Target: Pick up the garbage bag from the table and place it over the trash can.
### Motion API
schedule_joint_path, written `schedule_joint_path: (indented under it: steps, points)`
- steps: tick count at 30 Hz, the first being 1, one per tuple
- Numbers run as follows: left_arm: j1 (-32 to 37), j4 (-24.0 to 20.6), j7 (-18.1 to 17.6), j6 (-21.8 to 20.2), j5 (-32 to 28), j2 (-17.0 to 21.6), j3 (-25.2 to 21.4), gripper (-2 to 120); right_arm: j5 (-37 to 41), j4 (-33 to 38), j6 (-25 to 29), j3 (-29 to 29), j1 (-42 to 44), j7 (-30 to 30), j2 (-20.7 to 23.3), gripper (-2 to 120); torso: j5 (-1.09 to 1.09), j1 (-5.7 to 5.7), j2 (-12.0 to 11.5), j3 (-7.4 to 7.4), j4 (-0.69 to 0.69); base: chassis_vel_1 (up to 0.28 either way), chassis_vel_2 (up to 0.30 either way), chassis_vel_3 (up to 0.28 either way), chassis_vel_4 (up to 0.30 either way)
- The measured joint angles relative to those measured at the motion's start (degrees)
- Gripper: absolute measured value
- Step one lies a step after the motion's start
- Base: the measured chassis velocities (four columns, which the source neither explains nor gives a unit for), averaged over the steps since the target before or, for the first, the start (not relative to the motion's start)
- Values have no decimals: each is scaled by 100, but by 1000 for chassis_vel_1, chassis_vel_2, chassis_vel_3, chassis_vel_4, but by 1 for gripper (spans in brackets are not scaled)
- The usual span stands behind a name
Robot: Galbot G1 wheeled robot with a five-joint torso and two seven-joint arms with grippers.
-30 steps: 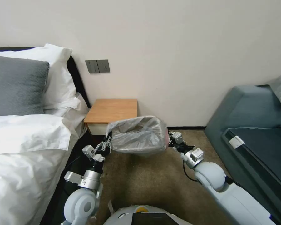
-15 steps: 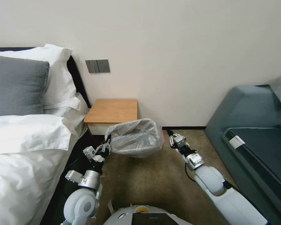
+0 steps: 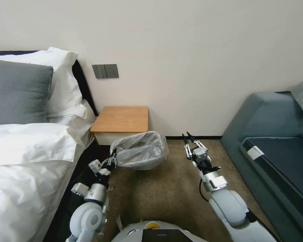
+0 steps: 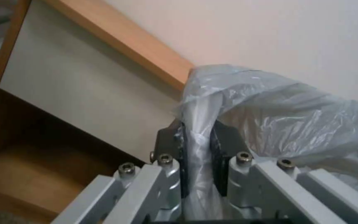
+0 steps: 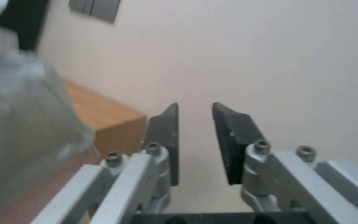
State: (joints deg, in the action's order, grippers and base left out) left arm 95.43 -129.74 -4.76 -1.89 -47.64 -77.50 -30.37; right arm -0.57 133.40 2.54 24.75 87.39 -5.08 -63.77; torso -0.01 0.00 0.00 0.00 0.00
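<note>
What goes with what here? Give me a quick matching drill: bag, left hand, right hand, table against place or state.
Things:
1. bag
2. left hand
3. right hand
4. table

States or places:
A. open, holding nothing, beside the bag
B. against the wall, next to the bed
C. crinkled grey plastic, mouth open upward
D. shut on a fold of plastic

Pairs: 1-C, 2-D, 3-A, 4-B
</note>
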Motion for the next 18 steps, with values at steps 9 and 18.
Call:
schedule_joint_path:
  steps: [9,18]
  points:
    - [-101,150,45,14,-179,-75,2,9,1191,378,269,-134,79,72,-348,65,1,0,0,0,0,0,0,0,0]
    - [-80,170,51,32,-160,-49,25,9,2031,470,487,-287,-28,564,-354,98,1,0,0,0,0,0,0,0,0]
